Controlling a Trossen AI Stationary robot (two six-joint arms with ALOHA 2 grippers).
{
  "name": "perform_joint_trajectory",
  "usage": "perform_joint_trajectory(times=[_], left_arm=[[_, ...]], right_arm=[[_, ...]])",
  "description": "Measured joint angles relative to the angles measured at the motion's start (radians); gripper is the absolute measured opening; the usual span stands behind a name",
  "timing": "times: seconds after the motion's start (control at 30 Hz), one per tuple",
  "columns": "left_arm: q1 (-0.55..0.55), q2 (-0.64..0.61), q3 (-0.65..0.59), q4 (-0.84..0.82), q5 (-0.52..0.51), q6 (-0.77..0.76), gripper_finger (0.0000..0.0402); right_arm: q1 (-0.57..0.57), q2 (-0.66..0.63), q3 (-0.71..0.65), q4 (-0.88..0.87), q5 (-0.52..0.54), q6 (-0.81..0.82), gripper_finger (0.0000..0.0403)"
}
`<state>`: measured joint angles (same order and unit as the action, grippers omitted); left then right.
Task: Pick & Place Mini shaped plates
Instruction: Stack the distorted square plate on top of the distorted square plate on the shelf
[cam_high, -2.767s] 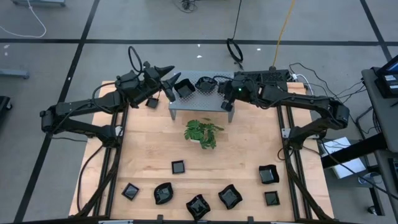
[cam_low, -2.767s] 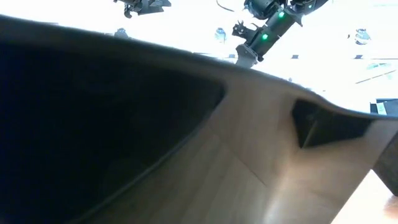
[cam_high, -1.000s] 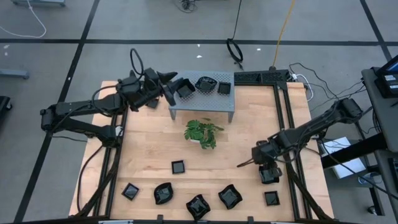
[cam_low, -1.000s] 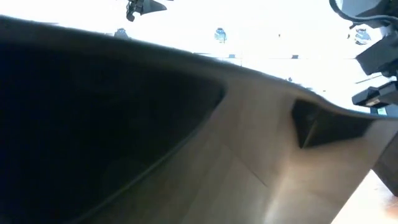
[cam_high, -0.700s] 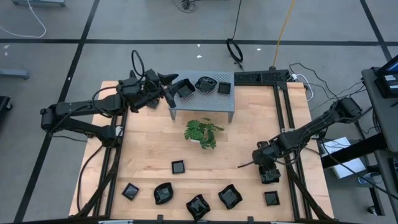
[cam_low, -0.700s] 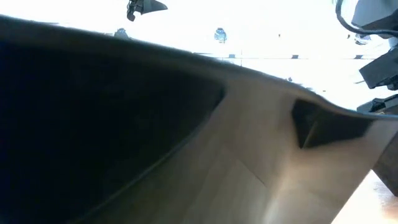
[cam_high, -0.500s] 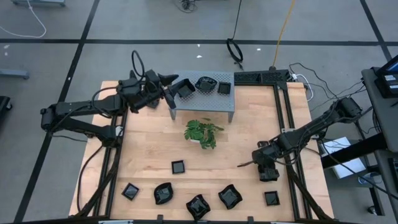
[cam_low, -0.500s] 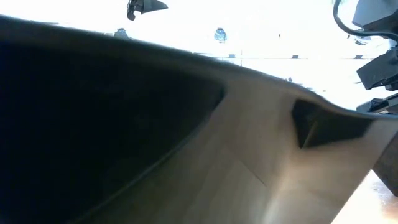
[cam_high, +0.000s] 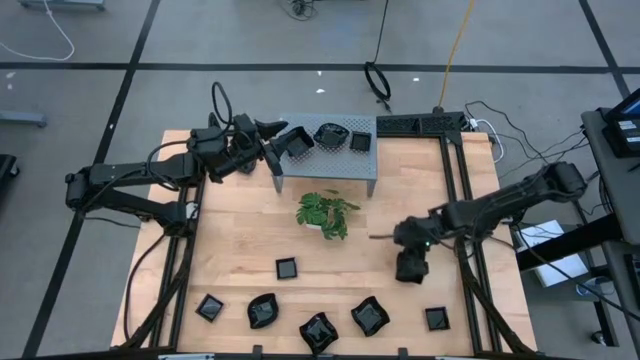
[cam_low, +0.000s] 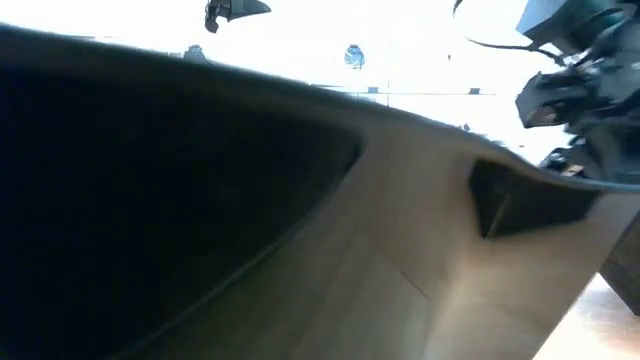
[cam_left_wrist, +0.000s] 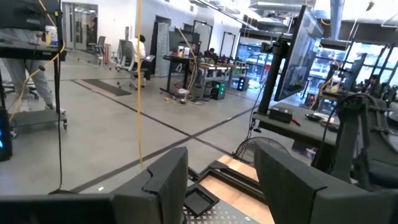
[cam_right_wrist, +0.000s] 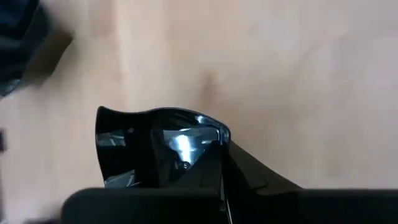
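Observation:
Small glossy black mini shaped plates lie about. Three rest on the grey perforated stand (cam_high: 325, 165) at the far edge, and several lie flat along the near edge, such as a square one (cam_high: 286, 267). My right gripper (cam_high: 410, 262) is over the table's right half, shut on one plate (cam_right_wrist: 158, 149). My left gripper (cam_high: 275, 140) hovers open at the stand's left end, beside a plate (cam_high: 297, 143), with nothing between its fingers (cam_left_wrist: 168, 180). My right gripper pinches the plate by its rim (cam_right_wrist: 214, 146) between its two fingers, which come at it from above. The plate hangs tilted below the fingers, its hollow turned toward the wrist camera. It looks clear of the wood.
A green leafy plant (cam_high: 325, 213) stands in the table's middle, just near of the stand. In the low view a big dark shape (cam_low: 170, 220) close to the lens hides most of the table. Bare wood (cam_high: 240, 230) lies between the stand and the near row of plates.
My right gripper has taken hold of the plate at the near right and carried it toward the table's left and a little toward the far edge. The spot where that plate lay is bare now.

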<state>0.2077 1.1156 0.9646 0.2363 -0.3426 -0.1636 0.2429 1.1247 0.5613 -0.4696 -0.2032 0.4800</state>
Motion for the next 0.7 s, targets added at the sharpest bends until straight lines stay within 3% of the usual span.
perform_joint_trajectory(times=[0.17,0.33,0.7], left_arm=[[0.0,0.0,0.0,0.0,0.0,-0.008,0.0186],[0.0,0.0,0.0,0.0,0.033,-0.045,0.0186],[-0.028,0.0,0.0,0.0,0.035,-0.11,0.0186]], right_arm=[[-0.155,0.077,0.0,0.14,0.021,-0.124,0.0001],[-0.271,0.222,0.007,0.344,-0.008,-0.146,0.0001],[-0.316,0.47,0.228,0.376,-0.031,-0.082,0.0]])
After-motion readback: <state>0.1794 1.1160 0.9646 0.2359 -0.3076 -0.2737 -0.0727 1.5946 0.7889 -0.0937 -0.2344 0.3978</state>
